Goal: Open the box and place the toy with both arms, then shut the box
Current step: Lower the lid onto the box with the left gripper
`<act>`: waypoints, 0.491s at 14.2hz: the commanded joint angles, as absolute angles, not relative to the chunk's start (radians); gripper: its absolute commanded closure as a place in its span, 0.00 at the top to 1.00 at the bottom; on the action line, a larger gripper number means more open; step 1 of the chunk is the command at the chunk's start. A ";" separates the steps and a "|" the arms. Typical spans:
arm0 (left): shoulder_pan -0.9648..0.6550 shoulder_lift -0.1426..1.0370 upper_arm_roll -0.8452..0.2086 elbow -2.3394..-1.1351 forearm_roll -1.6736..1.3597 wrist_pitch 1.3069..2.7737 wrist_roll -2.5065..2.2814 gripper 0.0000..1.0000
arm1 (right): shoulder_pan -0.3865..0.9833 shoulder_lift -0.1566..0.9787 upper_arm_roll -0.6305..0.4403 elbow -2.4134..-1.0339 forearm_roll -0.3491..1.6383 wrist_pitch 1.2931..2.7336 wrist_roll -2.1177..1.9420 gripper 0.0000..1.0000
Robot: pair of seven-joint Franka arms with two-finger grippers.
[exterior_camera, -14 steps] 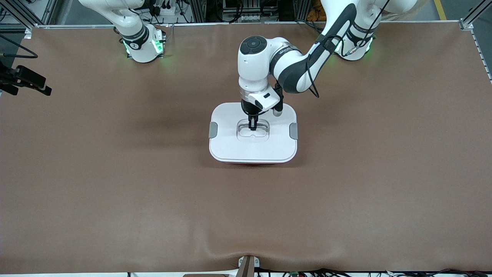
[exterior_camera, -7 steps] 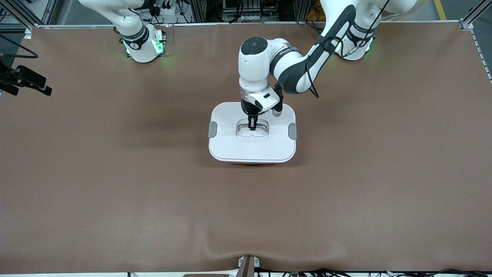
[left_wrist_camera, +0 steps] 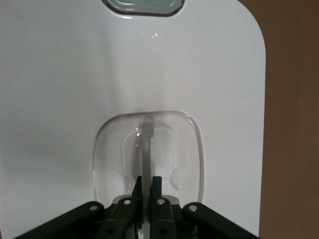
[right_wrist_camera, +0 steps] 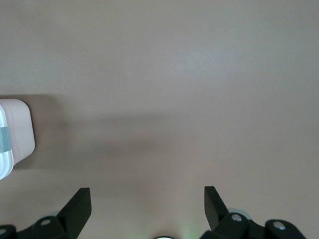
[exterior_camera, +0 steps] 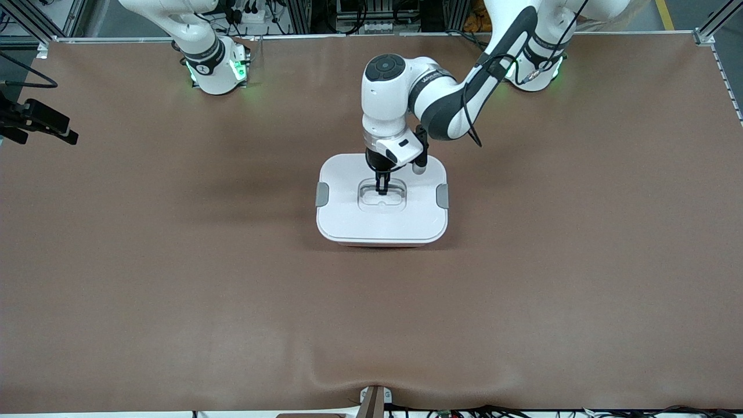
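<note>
Centre of the front view: box (exterior_camera: 382, 200) on the brown desk (exterior_camera: 174, 261), white lid (exterior_camera: 348, 215) seated flat, grey clips (exterior_camera: 322, 194) at both short ends. Only a sliver of the pink tub showing under the lid's lower edge. No toy visible in any view; presumably inside already, though the opaque lid hides the contents.

Left gripper (exterior_camera: 382, 188) straight down in the lid's recess, jaws clamped together on the thin clear handle (left_wrist_camera: 146, 149). In the left wrist view, handle upright as a narrow blade between the black fingers (left_wrist_camera: 156, 191). Likely reason for that pinch: the handle as the only graspable feature on a smooth lid, good for lowering or lifting it level.

Right gripper (right_wrist_camera: 147, 199) parked over bare desk at the front view's left edge, jaws wide apart on nothing, arm waiting. Corner of the box at the left edge of its wrist view.

Judged stage: lid on; clips perhaps not yet pressed home.
</note>
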State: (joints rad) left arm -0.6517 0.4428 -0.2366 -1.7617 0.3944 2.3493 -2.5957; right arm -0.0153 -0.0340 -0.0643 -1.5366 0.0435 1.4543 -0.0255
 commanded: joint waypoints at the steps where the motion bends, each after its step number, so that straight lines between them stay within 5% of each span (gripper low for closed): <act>1: -0.655 0.411 -0.236 -1.799 0.426 2.358 -2.620 0.00 | -0.031 -0.041 -0.055 -1.526 0.044 1.450 -0.023 1.00; 4: -0.657 0.413 -0.236 -1.796 0.426 2.358 -2.609 0.06 | -0.029 -0.041 -0.055 -1.526 0.044 1.448 -0.023 1.00; 7: -0.657 0.413 -0.238 -1.796 0.426 2.358 -2.605 0.59 | -0.029 -0.041 -0.055 -1.526 0.044 1.450 -0.023 1.00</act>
